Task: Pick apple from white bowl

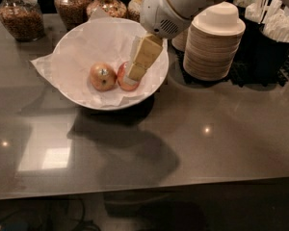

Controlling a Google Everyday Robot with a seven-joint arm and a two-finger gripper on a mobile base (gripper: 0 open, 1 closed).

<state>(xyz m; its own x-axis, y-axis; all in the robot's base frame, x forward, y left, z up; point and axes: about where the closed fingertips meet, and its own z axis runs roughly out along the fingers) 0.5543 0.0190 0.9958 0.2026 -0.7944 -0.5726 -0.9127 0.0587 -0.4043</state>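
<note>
The white bowl (77, 47), lined with crumpled white paper, stands at the back left of the grey counter. Two apples lie in it side by side. The yellow-gold apple (102, 77) with a small sticker is on the left, in full view. The redder apple (121, 76) is on its right and partly hidden. My gripper (133, 77) reaches down from the white arm at the top, above the bowl. Its tip is over the redder apple, just right of the yellow-gold apple.
A tall stack of small cream bowls (213, 44) stands right of the white bowl. Glass jars of dry food (22, 16) line the back. Dark holders with white utensils (274, 32) stand at the far right. The counter's front edge (144, 186) runs along the bottom.
</note>
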